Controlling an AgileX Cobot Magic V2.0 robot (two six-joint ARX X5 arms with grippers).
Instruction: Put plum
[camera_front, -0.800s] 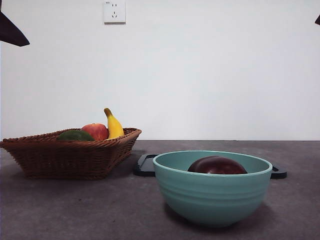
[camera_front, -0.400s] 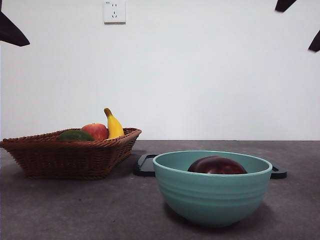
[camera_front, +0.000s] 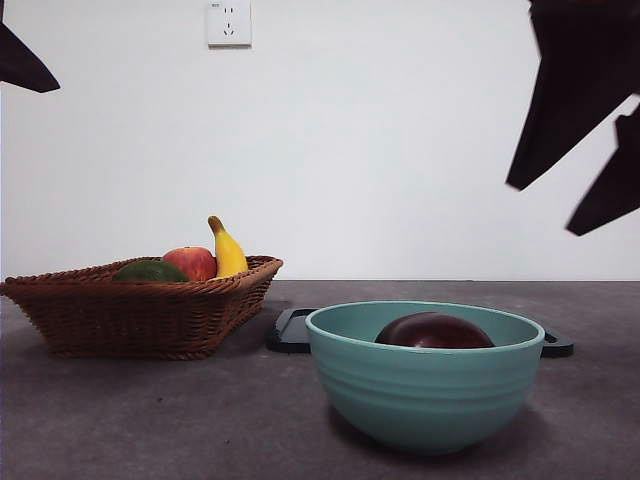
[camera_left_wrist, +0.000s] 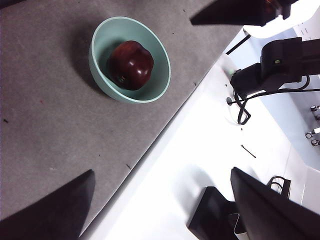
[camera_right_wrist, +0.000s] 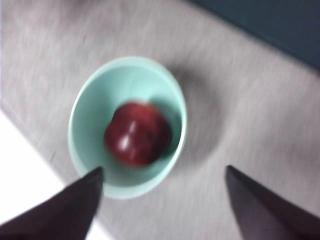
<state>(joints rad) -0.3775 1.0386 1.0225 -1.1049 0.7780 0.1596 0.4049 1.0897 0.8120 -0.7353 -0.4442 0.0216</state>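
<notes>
The plum (camera_front: 434, 330), dark maroon and glossy, lies inside a teal bowl (camera_front: 420, 390) on the grey table. From above, the right wrist view shows the plum (camera_right_wrist: 137, 134) in the bowl (camera_right_wrist: 80, 115), blurred, with my right gripper (camera_right_wrist: 162, 170) open and empty well above it. In the front view that right gripper (camera_front: 545, 208) hangs at the upper right, higher than the bowl. My left gripper (camera_left_wrist: 162, 171) is open and empty, far from the plum (camera_left_wrist: 131, 65) and bowl (camera_left_wrist: 97, 75); it shows only as a black tip (camera_front: 20, 60) at the top left.
A wicker basket (camera_front: 140, 310) at the left holds a red apple (camera_front: 190, 263), a banana (camera_front: 227, 250) and a dark green fruit (camera_front: 150, 271). A black tray (camera_front: 290, 330) lies behind the bowl. The table's edge (camera_left_wrist: 150, 150) runs close beside the bowl.
My right gripper has dropped into the front view from the top right corner, growing from a small tip to two large dark jaws. The plum, bowl and left arm have not moved.
</notes>
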